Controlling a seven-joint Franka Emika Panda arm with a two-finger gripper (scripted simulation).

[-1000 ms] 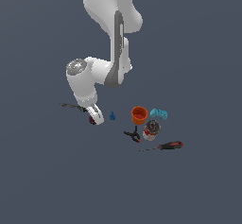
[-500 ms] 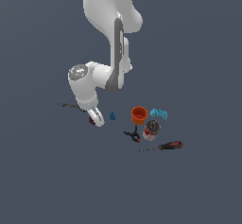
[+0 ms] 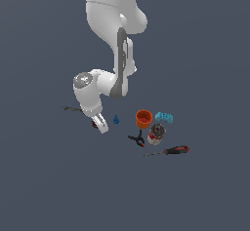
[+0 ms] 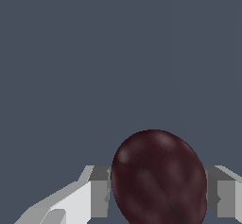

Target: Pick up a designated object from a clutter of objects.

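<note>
- As the wrist view shows it, the gripper (image 4: 158, 190) has one finger (image 4: 85, 197) on each side of the maroon ball (image 4: 159, 178); the jaws stand wide, at the ball's flanks and seemingly in contact, though firm clamping cannot be confirmed.
- In the exterior view the gripper (image 3: 99, 123) sits left of centre, low at the surface, with a sliver of the maroon ball (image 3: 94, 124) visible at the fingers.
- Just right of the gripper lies the small blue piece (image 3: 116, 119), apart from it.
- Left of the arm, a dark wrench (image 3: 72, 109) lies on the surface.
- Further right stands the orange cup (image 3: 143, 119), with the light blue block (image 3: 164, 117) beside it, the silver-red can (image 3: 156, 134) below, the black clamp (image 3: 137, 139) near it, and the red-handled screwdriver (image 3: 171, 151) lowest.
- Assessment: approach and bracketing appear done; the ball looks unraised, so securing the grip and lifting remain.
</note>
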